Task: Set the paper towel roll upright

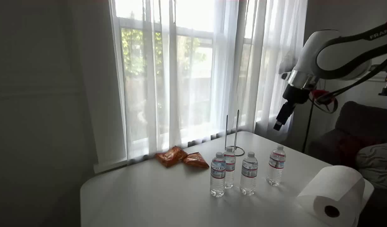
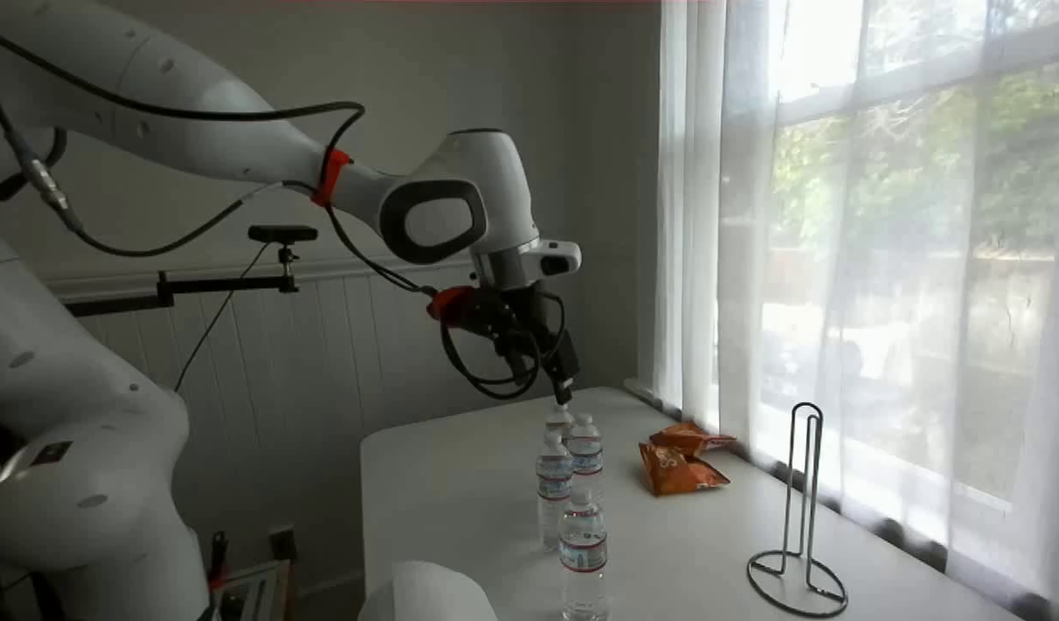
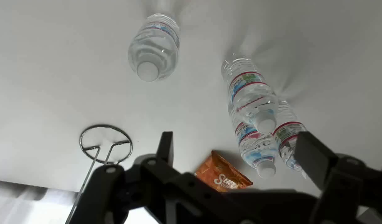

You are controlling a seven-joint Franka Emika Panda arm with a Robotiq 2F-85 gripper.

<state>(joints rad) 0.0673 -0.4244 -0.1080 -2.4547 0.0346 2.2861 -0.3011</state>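
The paper towel roll (image 1: 337, 184) is a large white cylinder lying on its side on the white table (image 1: 143, 195), close to an edge, with its dark core facing the camera. Only its top part shows at the bottom of an exterior view (image 2: 435, 595). It is out of the wrist view. My gripper (image 1: 278, 126) hangs in the air above the table, well apart from the roll; it also shows in an exterior view (image 2: 547, 386). In the wrist view the gripper's fingers (image 3: 239, 151) are wide apart with nothing held between them.
Several upright water bottles (image 1: 218, 176) (image 2: 584, 552) (image 3: 153, 46) stand mid-table, one apart and nearer the roll. A wire towel holder (image 1: 236, 132) (image 2: 788, 500) (image 3: 105, 126) stands near the window. Two orange chip bags (image 1: 172, 156) (image 2: 680, 472) (image 3: 222, 174) lie by the curtain (image 1: 193, 94).
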